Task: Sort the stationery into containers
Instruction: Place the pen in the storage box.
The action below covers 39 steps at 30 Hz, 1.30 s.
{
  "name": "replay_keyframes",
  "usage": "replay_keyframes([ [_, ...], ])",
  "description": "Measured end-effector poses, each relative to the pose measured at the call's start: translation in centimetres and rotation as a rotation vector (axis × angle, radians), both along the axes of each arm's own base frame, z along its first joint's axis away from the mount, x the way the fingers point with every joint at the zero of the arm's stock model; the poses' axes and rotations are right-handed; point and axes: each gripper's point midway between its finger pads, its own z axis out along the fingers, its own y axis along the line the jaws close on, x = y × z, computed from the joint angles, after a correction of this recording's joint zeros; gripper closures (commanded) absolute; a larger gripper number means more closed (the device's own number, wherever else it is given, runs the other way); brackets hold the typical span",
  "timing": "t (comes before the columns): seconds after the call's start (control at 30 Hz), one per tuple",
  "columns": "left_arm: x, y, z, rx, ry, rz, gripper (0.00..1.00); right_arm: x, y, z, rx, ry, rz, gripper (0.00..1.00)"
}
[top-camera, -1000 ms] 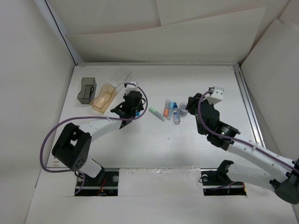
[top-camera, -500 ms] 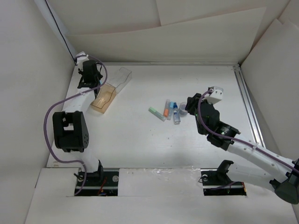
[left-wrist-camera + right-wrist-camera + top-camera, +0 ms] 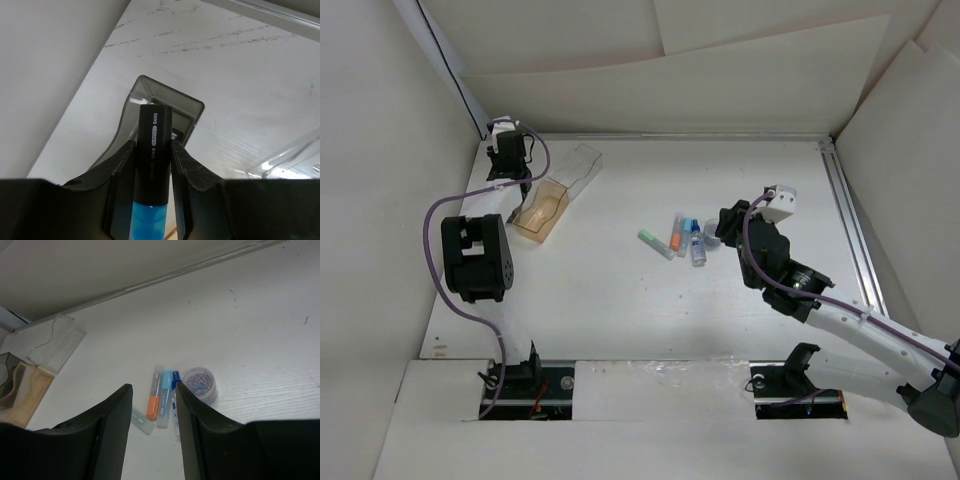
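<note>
Risk, miss: the black-capped marker (image 3: 155,125) points along its length at the grey bin (image 3: 161,106). If let go at a slant it could strike the near rim and roll onto the table (image 3: 620,300) instead of dropping in.
Risk, knock: the bin is light and sits close to the side wall (image 3: 50,60), so a low descent by the fingers might nudge or tip it.
Risk, alignment: the wrist view foreshortens things and the top view hides the bin behind the arm, so the marker's end is probably over the opening, though I can't be sure.
Left tool: the left gripper (image 3: 153,145) is pinched nearly closed on the marker, its pads on the black cap just above the blue barrel (the grip looks square, not skewed).
Right tool: the right gripper (image 3: 153,387) stands moderately spread, holds nothing, and hovers above the loose pile.
Held item: in the far left corner, above the grey bin, beside the amber bin (image 3: 542,210) and clear bin (image 3: 578,166).
Unsorted: the green marker (image 3: 655,243), orange marker (image 3: 674,234), blue marker (image 3: 685,233) and bottle (image 3: 697,247) lie side by side mid-table, with a tub of paper clips (image 3: 200,383) just beside them.
</note>
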Motion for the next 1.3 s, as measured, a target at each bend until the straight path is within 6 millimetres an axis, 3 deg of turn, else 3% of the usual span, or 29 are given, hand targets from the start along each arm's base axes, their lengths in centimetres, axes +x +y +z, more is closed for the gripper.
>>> replay_keyframes([
  [0.33,0.2,3.1,-0.8,0.151,0.080,-0.005,0.78,0.0,0.0,0.0,-0.001,0.000,0.000,0.54],
  [0.43,0.3,3.5,-0.9,0.170,0.088,-0.010,0.75,0.0,0.0,0.0,-0.001,0.000,0.000,0.54],
  [0.6,0.5,3.6,-0.9,0.190,0.089,-0.018,0.59,0.0,0.0,0.0,-0.001,0.000,0.000,0.54],
  [0.93,0.6,3.6,-0.8,0.183,0.077,-0.011,0.57,0.0,0.0,0.0,-0.001,0.000,0.000,0.56],
  [0.97,0.6,3.6,-0.8,0.175,0.074,-0.008,0.60,0.0,0.0,0.0,-0.002,0.000,0.000,0.58],
  [1.03,0.6,3.2,-0.9,0.145,0.067,-0.006,0.64,0.0,0.0,-0.1,-0.006,0.002,0.000,0.64],
  [1.07,0.7,3.0,-0.8,0.125,0.058,-0.007,0.68,0.1,0.0,-0.2,-0.009,0.004,0.000,0.77],
  [1.13,0.8,2.1,-0.1,0.077,0.032,-0.012,0.78,0.1,0.1,-0.4,-0.019,0.009,0.001,0.86],
  [1.23,1.0,-0.7,2.7,0.009,-0.036,-0.049,0.86,0.3,0.3,-0.9,-0.035,0.019,0.005,0.98],
  [1.3,1.4,-4.1,5.9,-0.050,-0.117,-0.107,0.88,0.4,0.6,-1.4,-0.052,0.032,0.011,1.00],
])
